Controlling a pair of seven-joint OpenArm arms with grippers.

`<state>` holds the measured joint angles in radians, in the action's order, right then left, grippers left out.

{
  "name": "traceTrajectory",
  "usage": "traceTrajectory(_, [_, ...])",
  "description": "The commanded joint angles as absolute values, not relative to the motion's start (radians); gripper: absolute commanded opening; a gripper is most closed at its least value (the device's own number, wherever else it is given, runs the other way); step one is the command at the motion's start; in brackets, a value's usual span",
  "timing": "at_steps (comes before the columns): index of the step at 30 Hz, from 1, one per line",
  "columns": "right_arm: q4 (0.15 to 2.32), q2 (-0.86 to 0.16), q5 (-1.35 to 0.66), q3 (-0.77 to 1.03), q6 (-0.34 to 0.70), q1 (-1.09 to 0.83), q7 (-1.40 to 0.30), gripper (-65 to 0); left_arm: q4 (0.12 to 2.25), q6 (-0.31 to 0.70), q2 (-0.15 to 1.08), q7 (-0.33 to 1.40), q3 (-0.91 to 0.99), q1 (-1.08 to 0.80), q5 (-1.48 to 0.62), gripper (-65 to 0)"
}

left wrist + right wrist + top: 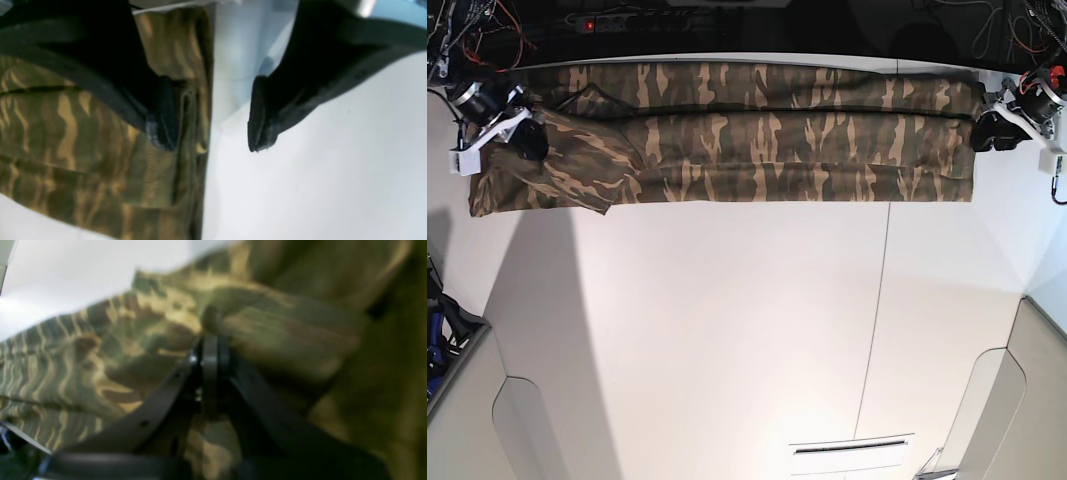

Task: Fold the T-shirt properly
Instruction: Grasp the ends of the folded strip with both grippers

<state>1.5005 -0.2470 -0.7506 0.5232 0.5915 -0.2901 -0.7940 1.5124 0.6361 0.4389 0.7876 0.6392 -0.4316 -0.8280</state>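
The right tool [209,350] pinches the shirt [757,130]; the left tool [210,113] is spread at its hem on the worktop [747,330]. Close left fully on the hem first, then lift both ends level.

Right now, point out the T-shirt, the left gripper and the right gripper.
T-shirt [787,140]: base view, middle of the cloth.
Left gripper [210,116]: left wrist view, between open fingertips.
Right gripper [209,340]: right wrist view, closed fingertips.
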Motion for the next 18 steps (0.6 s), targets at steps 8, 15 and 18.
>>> traceTrajectory(8, [1.444,-0.263,-0.775,0.482,0.599,-0.241,-0.784,-65.0,1.475,0.667,0.457,0.767,0.647,-0.430,-0.846,-28.8])
traceTrajectory(15, [1.444,-0.263,-0.775,0.482,0.599,-0.239,-0.789,-65.0,1.456,0.670,0.457,0.767,0.605,-0.430,-0.849,-28.8])
traceTrajectory(18, [1.444,-0.263,-0.775,0.482,0.599,-0.239,-0.789,-65.0,1.456,0.670,0.457,0.768,0.550,-0.430,-0.849,-28.8])
